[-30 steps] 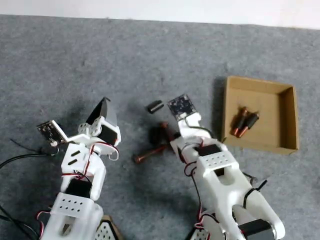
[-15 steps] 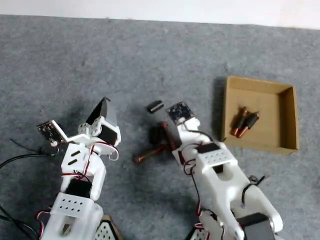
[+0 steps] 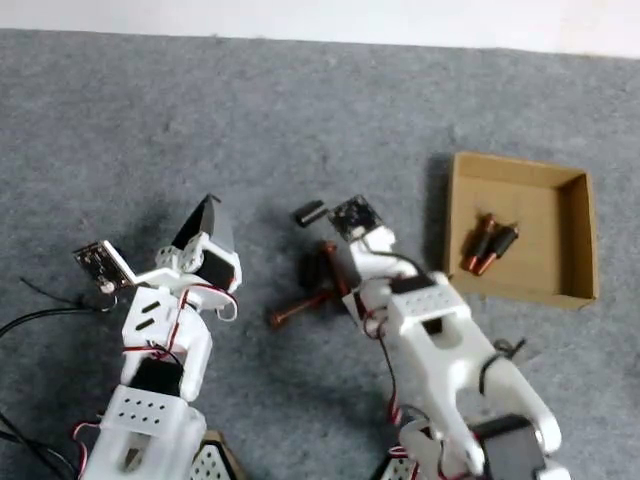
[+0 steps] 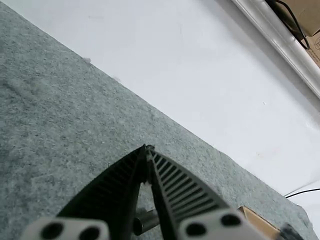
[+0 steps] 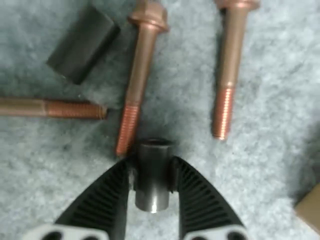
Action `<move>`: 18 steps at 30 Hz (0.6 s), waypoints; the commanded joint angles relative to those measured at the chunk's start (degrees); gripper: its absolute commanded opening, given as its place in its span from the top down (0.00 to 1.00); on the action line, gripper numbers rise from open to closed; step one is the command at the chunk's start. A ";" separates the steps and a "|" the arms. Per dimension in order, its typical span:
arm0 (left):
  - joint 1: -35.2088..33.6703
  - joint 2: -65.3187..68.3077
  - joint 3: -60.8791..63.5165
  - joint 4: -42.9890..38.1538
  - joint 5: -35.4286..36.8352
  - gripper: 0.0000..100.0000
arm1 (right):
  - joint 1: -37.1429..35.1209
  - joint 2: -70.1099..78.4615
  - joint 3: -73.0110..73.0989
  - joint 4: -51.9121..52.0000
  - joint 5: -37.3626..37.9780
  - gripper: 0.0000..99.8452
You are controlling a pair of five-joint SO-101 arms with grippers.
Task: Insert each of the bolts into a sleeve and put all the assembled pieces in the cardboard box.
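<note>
Near the middle of the table, your right gripper [image 5: 151,167] is only partly closed, its black ribbed jaws pinching a dark sleeve [image 5: 152,150] by its sides. The sleeve is a short, smooth metal cylinder, and its hollow end faces away from the wrist. Just beside that open end lies the threaded tip of a copper-coloured bolt [image 5: 140,80], long and slim with a flanged hex head. A second bolt [image 5: 227,65] of the same kind lies roughly parallel to it, a little apart. A third bolt [image 5: 50,107] lies crosswise, its threaded end close to the first bolt's shank.

Seen from above, a loose sleeve [image 3: 311,212] rests on its side at about eleven o'clock from your right gripper, near it but not touching. The cardboard box [image 3: 515,175] sits at three o'clock from the gripper, a shallow square tray of plain brown card. Inside it two assembled pieces [image 3: 488,243] lie side by side and touching, dark sleeves with coppery ends showing.

At nine o'clock, well apart, your left gripper [image 4: 146,148] has its ribbed jaws pressed together at the tips and grips nothing. All of this sits on a grey, felt-like mat [image 3: 150,120] with a fuzzy nap.
</note>
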 commanded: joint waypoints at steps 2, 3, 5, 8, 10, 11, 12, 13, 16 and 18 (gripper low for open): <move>-0.22 -0.22 -1.98 0.26 -0.53 0.99 | 0.40 -13.14 7.87 -6.73 0.62 1.00; -0.22 -0.22 -2.33 1.14 -0.53 0.99 | 0.40 -16.22 9.63 -7.25 0.62 1.00; -0.13 -0.04 -4.35 5.27 -0.53 0.99 | 0.40 -22.11 12.88 -8.04 0.62 1.00; -0.13 -0.04 -8.04 14.24 -0.44 0.99 | 0.40 -30.20 16.84 -8.04 0.62 1.00; 0.13 -0.04 -9.36 17.32 -0.44 0.99 | 0.48 -35.21 19.21 -8.04 0.62 1.00; 0.92 -0.04 -9.54 17.49 -0.44 0.99 | 0.48 -37.67 20.44 -8.04 0.62 1.00; 1.98 -0.04 -9.54 17.58 -0.44 0.99 | 0.48 -39.96 21.49 -8.04 0.62 1.00; 3.12 -0.04 -9.45 17.67 -0.53 0.99 | 0.48 -42.07 22.64 -8.04 0.62 1.00; 5.41 -0.04 -9.45 17.67 -3.87 0.99 | 0.48 -47.69 25.27 -7.96 0.62 1.00; 5.76 -0.04 -9.54 17.67 -4.22 0.99 | 0.48 -50.95 26.77 -7.78 0.62 1.00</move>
